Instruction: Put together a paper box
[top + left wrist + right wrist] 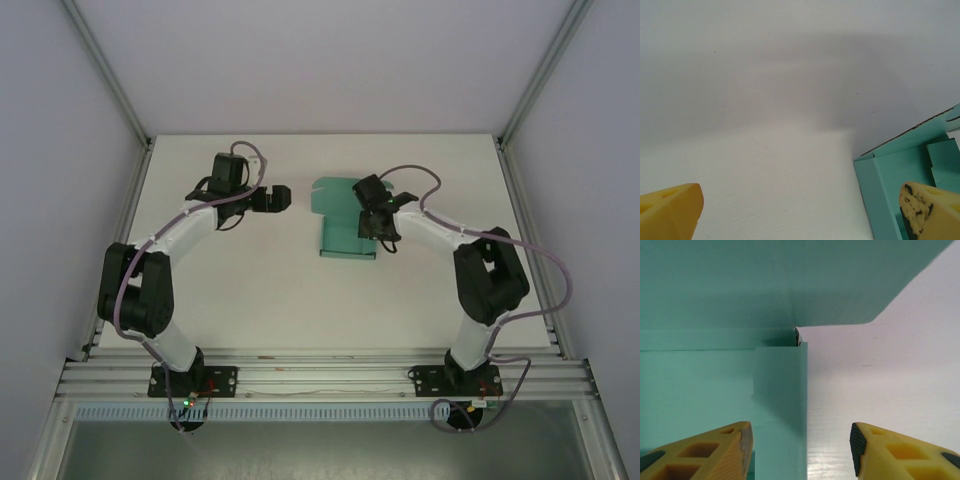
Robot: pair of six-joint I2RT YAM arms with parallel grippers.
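Note:
The teal paper box (340,235) lies half-folded mid-table, its walls raised and a rounded lid flap at the far end. My right gripper (372,225) hangs over the box's right side. In the right wrist view this gripper (801,450) is open and straddles the upright right wall (782,390). One yellow finger (715,455) is inside the box, the other sits outside over the table, and neither pad presses the card. My left gripper (285,197) stands open to the left of the box with nothing between its fingers. The left wrist view shows that gripper (800,215) with the box corner (890,175) at its right.
The white table (260,300) is bounded by grey side panels and aluminium posts (130,170). The arm bases sit on a rail (320,378) at the near edge. Cables loop over both arms.

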